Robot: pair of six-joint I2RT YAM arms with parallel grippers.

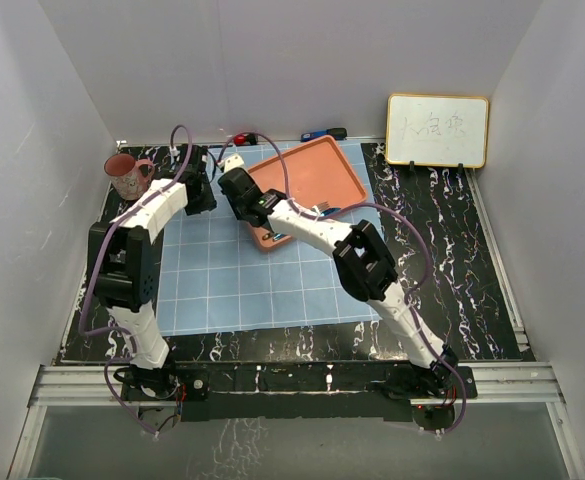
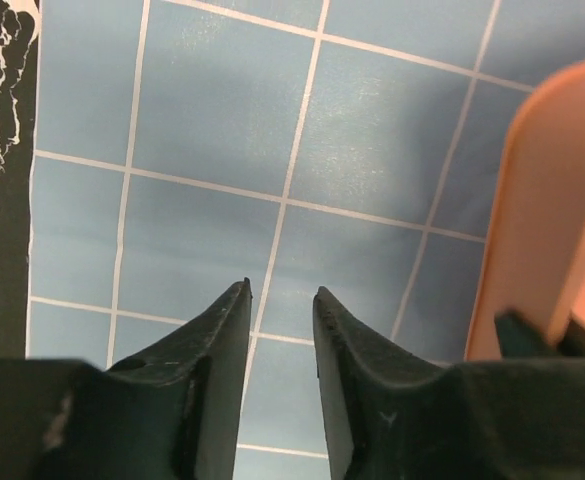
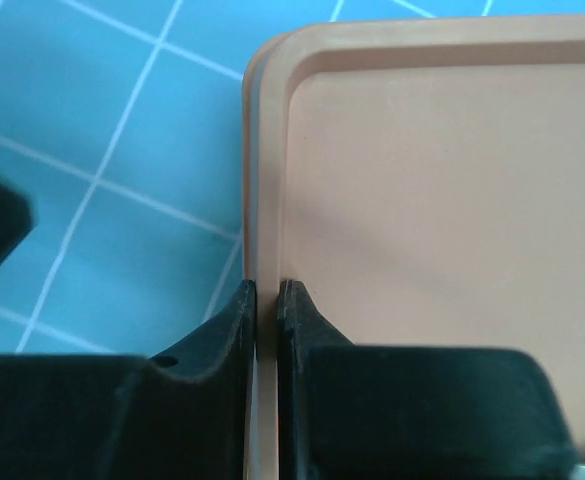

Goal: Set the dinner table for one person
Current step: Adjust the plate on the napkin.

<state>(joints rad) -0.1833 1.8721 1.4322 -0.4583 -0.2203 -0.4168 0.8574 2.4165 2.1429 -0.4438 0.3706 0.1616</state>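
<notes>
At the centre of the top view lies the desk (image 1: 452, 260), a black slab with white marble-like veins and a metal rail along its near edge; it fills the space between the grey walls and carries everything else. A light-blue cloth (image 1: 232, 290) with a white grid covers the desk's left-centre part, reaching from the far edge almost to the near edge. An orange tray (image 1: 317, 175) lies askew on the far part of the cloth, one corner toward the desk's far edge. A pink mug (image 1: 127, 177) stands at the far left corner of the desk, off the cloth. A whiteboard (image 1: 438, 130) with a yellow frame leans at the far right edge.

Left wrist view: the left fingers (image 2: 324, 305) stand narrowly parted with nothing between them, above the cloth, with the tray's rim to their right and a strip of bare desk at the left margin.

Right wrist view: the right fingers (image 3: 292, 300) are pressed together on the tray's side rim, just short of a rounded corner, one finger outside the rim and one inside. Whether the tray rests flat or is raised cannot be told.

Both arms reach from the near edge toward the far left part of the desk.
</notes>
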